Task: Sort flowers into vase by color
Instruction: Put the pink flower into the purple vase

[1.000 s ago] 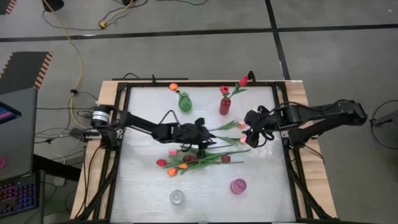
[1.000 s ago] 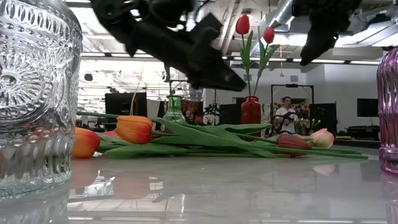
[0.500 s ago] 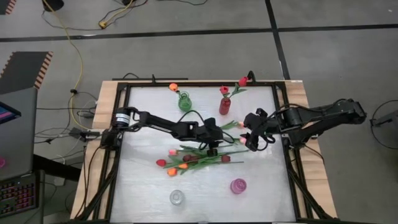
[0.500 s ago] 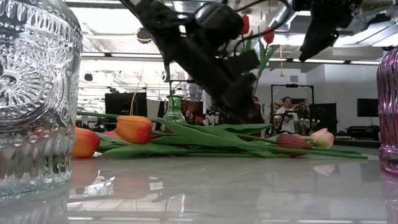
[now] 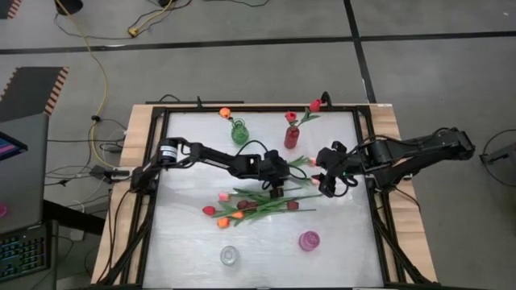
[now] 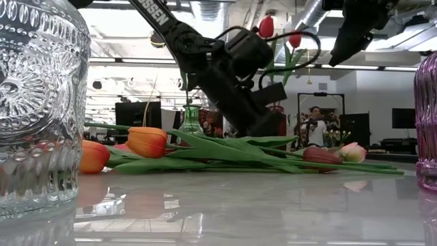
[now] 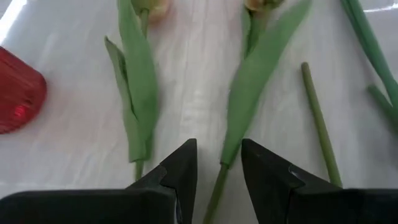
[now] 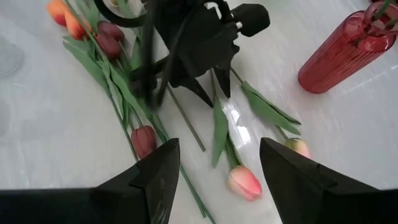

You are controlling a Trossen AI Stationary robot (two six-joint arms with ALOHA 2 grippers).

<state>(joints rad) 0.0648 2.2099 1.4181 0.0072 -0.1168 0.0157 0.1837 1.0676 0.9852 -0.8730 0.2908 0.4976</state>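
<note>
White table (image 5: 185,242) with loose tulips (image 5: 254,205), four vases (image 5: 291,137)

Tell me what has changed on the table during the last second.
The left gripper has moved toward the right arm and come down, open, around a tulip stem; nothing is gripped yet. The right gripper stays open above the pink tulips. The flowers and vases have not moved.

Robotics lab/workshop: framed table (image 5: 158,242) on concrete floor w/ loose cables (image 5: 89,56), exposed ceiling ducts (image 6: 307,14), monitors (image 6: 133,113) behind.
</note>
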